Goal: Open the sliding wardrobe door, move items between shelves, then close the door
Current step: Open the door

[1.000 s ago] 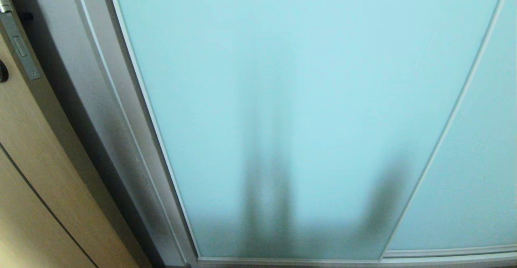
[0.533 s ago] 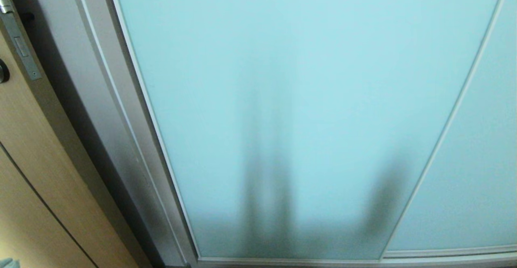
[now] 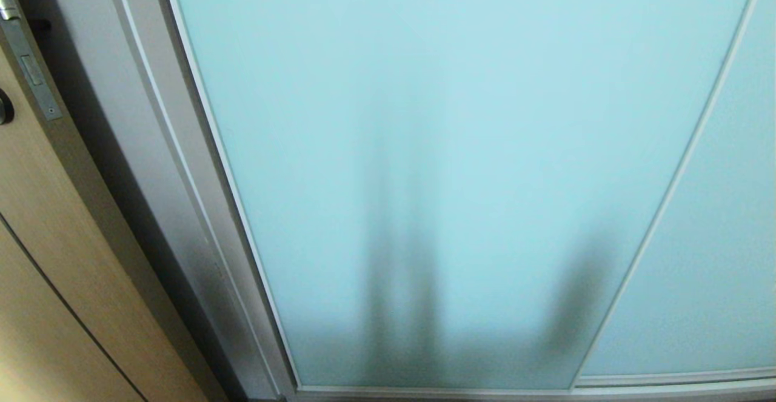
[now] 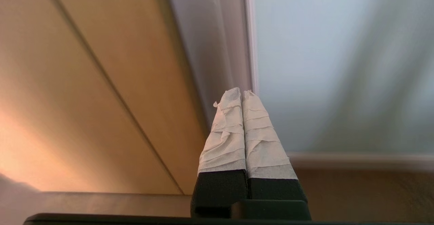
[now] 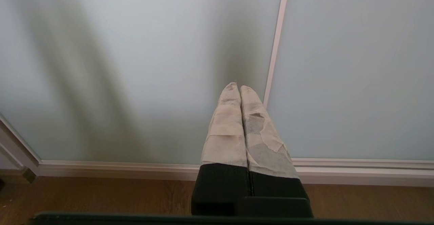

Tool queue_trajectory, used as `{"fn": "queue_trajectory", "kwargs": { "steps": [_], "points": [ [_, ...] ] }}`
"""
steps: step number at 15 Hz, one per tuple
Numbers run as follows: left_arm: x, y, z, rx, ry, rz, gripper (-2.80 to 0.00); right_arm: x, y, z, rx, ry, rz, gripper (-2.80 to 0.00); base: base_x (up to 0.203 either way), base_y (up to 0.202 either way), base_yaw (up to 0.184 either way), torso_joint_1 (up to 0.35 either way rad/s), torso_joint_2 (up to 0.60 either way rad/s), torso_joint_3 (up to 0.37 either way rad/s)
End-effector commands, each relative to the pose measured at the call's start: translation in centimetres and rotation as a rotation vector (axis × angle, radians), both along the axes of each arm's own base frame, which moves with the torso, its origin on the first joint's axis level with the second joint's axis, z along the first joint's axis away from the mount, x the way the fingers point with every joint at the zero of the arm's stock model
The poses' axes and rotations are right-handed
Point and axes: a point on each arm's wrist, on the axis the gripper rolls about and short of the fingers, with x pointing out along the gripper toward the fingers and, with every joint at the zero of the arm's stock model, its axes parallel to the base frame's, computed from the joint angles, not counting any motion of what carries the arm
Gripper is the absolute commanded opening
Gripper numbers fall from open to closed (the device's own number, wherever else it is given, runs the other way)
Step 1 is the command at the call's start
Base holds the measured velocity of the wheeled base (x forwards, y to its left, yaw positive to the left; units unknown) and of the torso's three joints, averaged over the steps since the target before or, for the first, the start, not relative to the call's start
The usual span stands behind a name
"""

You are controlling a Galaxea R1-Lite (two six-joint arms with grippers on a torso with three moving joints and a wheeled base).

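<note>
The sliding wardrobe door (image 3: 424, 147) of frosted aqua glass stands closed and fills the head view; neither arm shows there. My left gripper (image 4: 241, 94) is shut with nothing in it, its taped fingertips low in front of the door's silver left frame (image 4: 217, 48), beside the glass (image 4: 339, 65). My right gripper (image 5: 236, 87) is shut and empty too, low before the glass (image 5: 135, 65), just beside the slim upright strip (image 5: 276, 41) between two panels. The items and the shelves are hidden behind the door.
A tan wooden door (image 3: 36, 220) with a metal latch plate (image 3: 30, 68) stands to the left of the wardrobe. A second glass panel (image 3: 715, 238) lies to the right. Brown wood floor (image 5: 101, 194) runs below the bottom rail (image 5: 118, 169).
Half a second ago a pale tip showed at the bottom left corner of the head view; it is gone now. The door and the rest of the view look the same.
</note>
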Motion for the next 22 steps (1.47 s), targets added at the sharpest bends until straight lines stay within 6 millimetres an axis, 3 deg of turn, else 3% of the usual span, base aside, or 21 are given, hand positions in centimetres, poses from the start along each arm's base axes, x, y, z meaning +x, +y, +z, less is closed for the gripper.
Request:
{"fn": "queue_trajectory", "kwargs": {
  "steps": [1, 6, 8, 12, 22],
  "points": [
    [0.0, -0.1, -1.2, -0.035, 0.062, -0.063, -2.80, 0.0, 0.0, 0.0, 0.000, 0.003, 0.000, -2.80, 0.000, 0.000, 0.000, 0.000, 0.00, 0.000],
    [-0.1, -0.1, -1.8, -0.132, 0.122, -0.032, -2.80, 0.0, 0.0, 0.0, 0.000, 0.001, -0.001, -2.80, 0.000, 0.000, 0.000, 0.000, 0.00, 0.000],
    [-0.2, 0.1, -2.3, -0.068, 0.170, 0.050, -2.80, 0.0, 0.0, 0.0, 0.000, 0.002, -0.001, -2.80, 0.000, 0.000, 0.000, 0.000, 0.00, 0.000],
    [-0.3, 0.0, -2.9, -0.015, 0.239, -0.003, -2.80, 0.0, 0.0, 0.0, 0.000, 0.002, -0.001, -2.80, 0.000, 0.000, 0.000, 0.000, 0.00, 0.000],
    [-0.3, 0.0, -2.6, -0.041, 0.191, -0.018, -2.80, 0.0, 0.0, 0.0, 0.000, 0.001, 0.000, -2.80, 0.000, 0.000, 0.000, 0.000, 0.00, 0.000]
  ]
}}
